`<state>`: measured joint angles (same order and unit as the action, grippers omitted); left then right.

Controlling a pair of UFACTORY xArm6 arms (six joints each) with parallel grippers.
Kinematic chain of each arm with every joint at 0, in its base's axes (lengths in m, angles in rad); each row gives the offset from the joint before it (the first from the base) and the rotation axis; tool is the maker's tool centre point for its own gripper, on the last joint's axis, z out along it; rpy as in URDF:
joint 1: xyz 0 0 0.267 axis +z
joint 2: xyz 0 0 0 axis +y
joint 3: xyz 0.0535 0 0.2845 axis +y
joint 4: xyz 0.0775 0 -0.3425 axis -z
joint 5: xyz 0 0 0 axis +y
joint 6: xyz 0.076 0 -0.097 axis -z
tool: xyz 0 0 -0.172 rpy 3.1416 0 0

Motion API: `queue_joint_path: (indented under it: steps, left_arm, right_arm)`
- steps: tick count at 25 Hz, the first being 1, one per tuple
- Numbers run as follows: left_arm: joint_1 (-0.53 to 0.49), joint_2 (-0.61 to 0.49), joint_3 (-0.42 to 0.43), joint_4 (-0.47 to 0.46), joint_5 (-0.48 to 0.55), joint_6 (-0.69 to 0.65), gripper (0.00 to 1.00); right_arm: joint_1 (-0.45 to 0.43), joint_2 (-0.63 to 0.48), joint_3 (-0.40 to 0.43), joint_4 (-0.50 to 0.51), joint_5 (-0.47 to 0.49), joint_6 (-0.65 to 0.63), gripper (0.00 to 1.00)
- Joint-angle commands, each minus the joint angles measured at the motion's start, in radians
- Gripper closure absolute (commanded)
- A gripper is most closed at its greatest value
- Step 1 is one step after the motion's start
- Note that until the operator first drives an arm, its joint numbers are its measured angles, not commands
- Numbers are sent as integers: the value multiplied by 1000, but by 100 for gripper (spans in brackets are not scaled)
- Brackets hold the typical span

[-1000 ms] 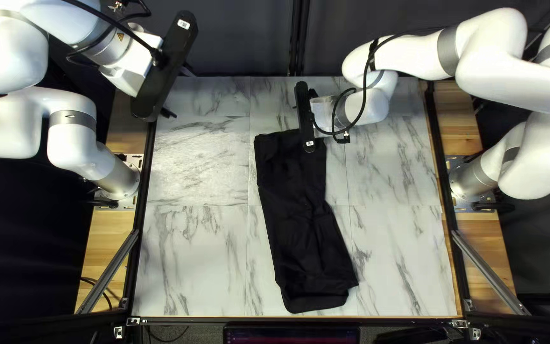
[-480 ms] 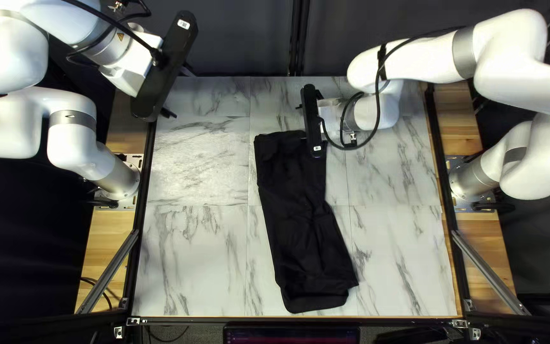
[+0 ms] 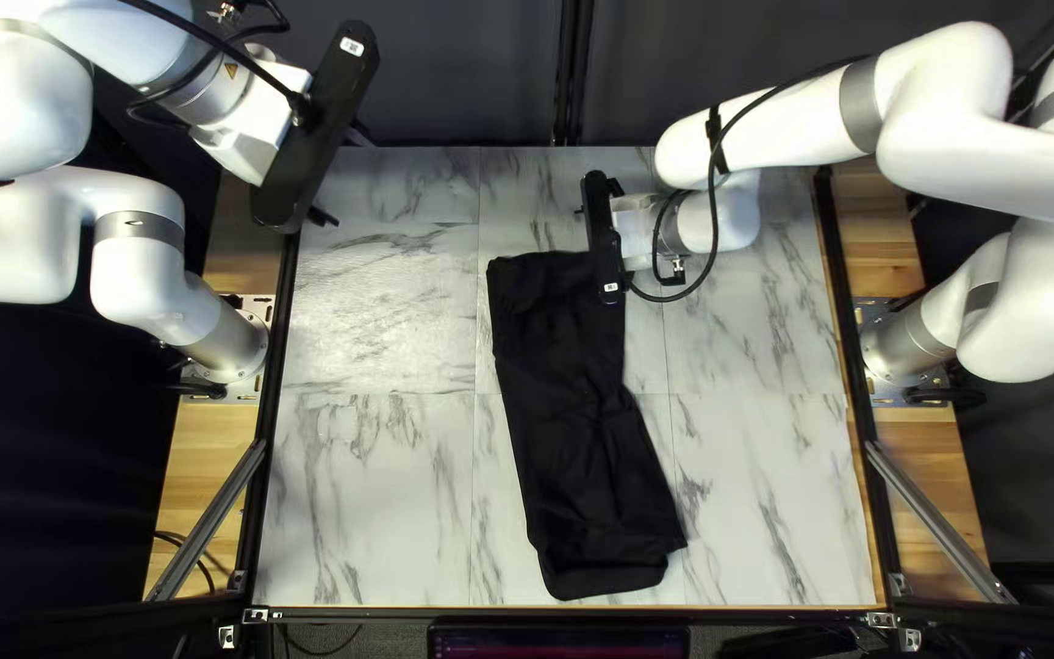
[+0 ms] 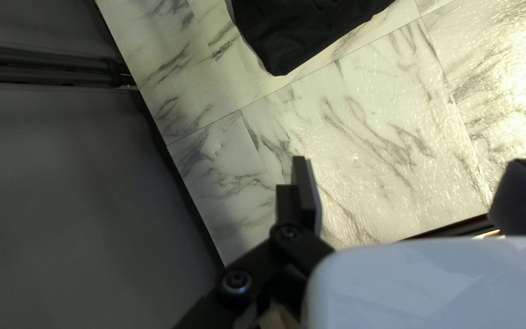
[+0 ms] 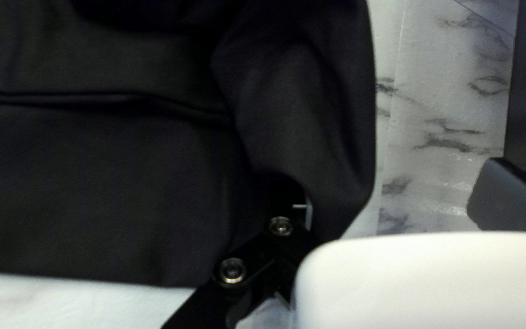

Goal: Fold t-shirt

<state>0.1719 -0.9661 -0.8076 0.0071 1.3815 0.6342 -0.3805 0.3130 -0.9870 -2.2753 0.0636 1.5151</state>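
Both are spread wide: left end effector (image 4: 412, 161) off the cloth, right end effector (image 5: 399, 183) with one finger partly hidden by the black t-shirt (image 3: 570, 415) lying lengthwise mid-desk (image 3: 381, 488). Looks light and floppy, so I'd pinch every layer at the far end, near a corner

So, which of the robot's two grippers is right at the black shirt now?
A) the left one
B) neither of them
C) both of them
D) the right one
D: the right gripper is at the shirt's far end, with one finger in among the cloth, while the left gripper hangs well off to the side.
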Motion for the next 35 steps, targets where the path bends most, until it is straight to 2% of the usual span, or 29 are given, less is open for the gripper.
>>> queue_joint_path:
  steps: [1, 3, 5, 6, 11, 13, 35]
  left_arm:
    - [0, 0, 0, 0, 0, 0, 0]
    - [0, 0, 0, 0, 0, 0, 0]
    - [0, 0, 0, 0, 0, 0, 0]
    - [0, 0, 0, 0, 0, 0, 0]
    - [0, 0, 0, 0, 0, 0, 0]
    - [0, 0, 0, 0, 0, 0, 0]
    - [0, 0, 0, 0, 0, 0, 0]
  right_arm:
    - [21, 5, -31, -113, -2, 111, 0]
    - [35, -1, -37, -185, -3, 192, 0]
    - [55, -17, -35, -298, -1, 322, 0]
    - [71, -29, -32, -394, 1, 432, 0]
    - [133, -88, 7, -729, 44, 826, 0]
    - [149, -97, 16, -816, 64, 928, 0]
    - [151, -97, 16, -830, 68, 945, 0]
